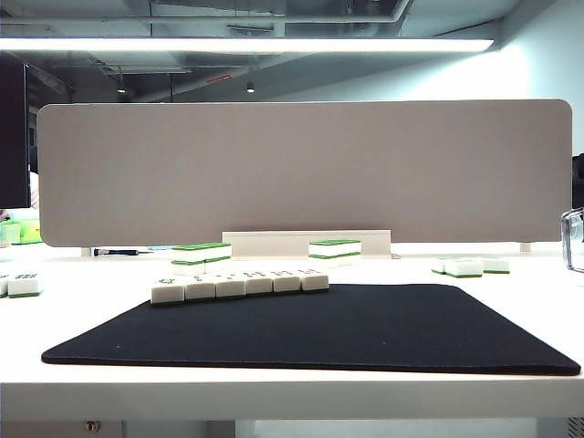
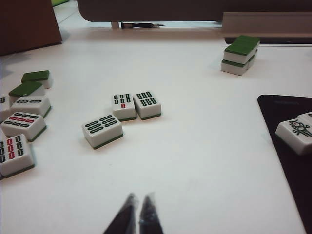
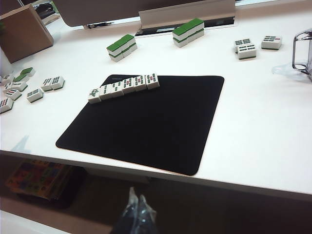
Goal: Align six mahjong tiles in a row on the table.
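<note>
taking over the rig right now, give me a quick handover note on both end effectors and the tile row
Left end effector: shut, empty, above the bare white table, left of the black mat.
Right end effector: looks shut, empty, pulled back beyond the table's near edge.
Six mahjong tiles: side by side in one row along the mat's far left edge, faces up.
Done: the row appears complete.
Left: likely nothing; check straightness. Spare tiles lie loose nearby.

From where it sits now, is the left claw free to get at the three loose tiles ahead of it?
Probably yes: the left claw, shut, hangs over bare table, with nothing between it and the three loose tiles.
</note>
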Robot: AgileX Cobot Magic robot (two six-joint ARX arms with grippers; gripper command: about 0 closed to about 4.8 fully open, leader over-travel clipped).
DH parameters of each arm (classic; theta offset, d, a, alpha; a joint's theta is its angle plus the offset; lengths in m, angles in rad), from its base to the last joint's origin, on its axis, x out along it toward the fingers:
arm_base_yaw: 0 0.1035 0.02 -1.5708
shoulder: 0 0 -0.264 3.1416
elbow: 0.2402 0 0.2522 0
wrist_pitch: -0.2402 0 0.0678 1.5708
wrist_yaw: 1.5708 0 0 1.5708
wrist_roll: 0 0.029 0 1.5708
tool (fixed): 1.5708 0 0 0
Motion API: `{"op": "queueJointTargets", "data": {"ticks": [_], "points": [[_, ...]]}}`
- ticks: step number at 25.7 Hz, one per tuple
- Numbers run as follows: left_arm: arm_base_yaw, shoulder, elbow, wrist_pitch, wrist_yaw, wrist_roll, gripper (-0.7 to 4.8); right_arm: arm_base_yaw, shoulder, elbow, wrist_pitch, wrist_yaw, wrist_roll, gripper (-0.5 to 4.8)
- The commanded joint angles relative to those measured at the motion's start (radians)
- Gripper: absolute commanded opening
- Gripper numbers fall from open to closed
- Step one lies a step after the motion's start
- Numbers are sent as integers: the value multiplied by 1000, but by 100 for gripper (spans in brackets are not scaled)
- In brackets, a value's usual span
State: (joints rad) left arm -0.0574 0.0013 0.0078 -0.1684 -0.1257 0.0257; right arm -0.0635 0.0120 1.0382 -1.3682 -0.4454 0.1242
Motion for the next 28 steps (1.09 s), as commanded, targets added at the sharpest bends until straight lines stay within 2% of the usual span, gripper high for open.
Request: {"op": "queueJointTargets", "data": {"ticks": [1,14,16,21,24,26,28], "points": [[1,0,-1,-8,8,0,18,0,-12,2,11,-1,-2,-1],[1,0,-1,-8,8,0,18,0,-12,2,11,-1,-5,-1],[1,0,-1,-8,8,0,18,0,-12,2,11,11,-111,-1],[1,0,-1,-8,8,0,18,0,-12,2,16,11,-121,-1],[1,0,-1,-8,8,0,18,-2,-12,-3,77,52,-118,-1],[1,0,-1,-8,8,0,18,-6,-12,-20,169,75,-94,-1],[1,0,-1,-8,10,0,19,-12,-12,-78,330,79,-76,-1]]}}
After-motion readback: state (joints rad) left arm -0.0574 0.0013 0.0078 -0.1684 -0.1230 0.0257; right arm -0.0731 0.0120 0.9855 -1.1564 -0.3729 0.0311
